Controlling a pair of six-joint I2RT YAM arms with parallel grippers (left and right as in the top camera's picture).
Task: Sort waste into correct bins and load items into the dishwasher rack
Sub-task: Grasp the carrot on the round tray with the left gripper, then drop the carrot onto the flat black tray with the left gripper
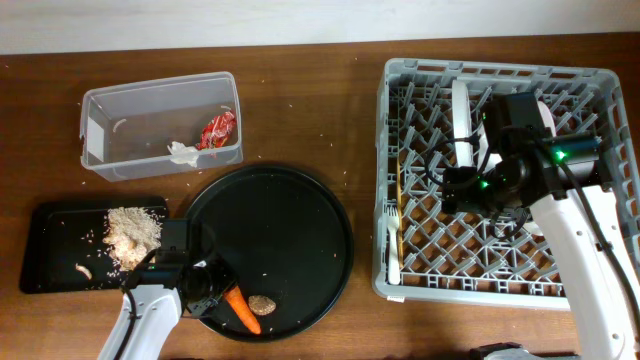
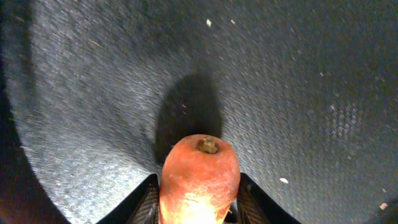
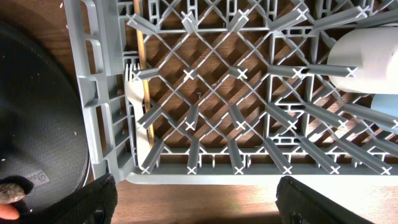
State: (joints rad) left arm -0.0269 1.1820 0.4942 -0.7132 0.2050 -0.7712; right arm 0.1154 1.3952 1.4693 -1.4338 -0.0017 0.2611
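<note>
My left gripper (image 1: 218, 292) is part open around the orange carrot (image 1: 241, 309), which rests on the lower left of the large round black tray (image 1: 290, 210). In the left wrist view the carrot (image 2: 200, 160) sits between the jaws (image 2: 198, 190) and casts a shadow on the tray. The small brown round piece (image 1: 262, 303) lies beside it. The clear tub (image 1: 150, 105) holds the red wrapper (image 1: 217, 130) and the white napkin (image 1: 181, 152). The shallow black tray (image 1: 50, 265) holds beige grains (image 1: 133, 229). My right gripper (image 1: 447, 185) is open and empty above the grey rack (image 1: 610, 110).
In the rack a white plate (image 1: 461, 120) stands upright, and a white fork (image 3: 138, 99) and wooden stick lie along its left side. A white cup (image 3: 367, 59) and a light blue cup (image 3: 388, 111) sit at the right. Crumbs dot the table.
</note>
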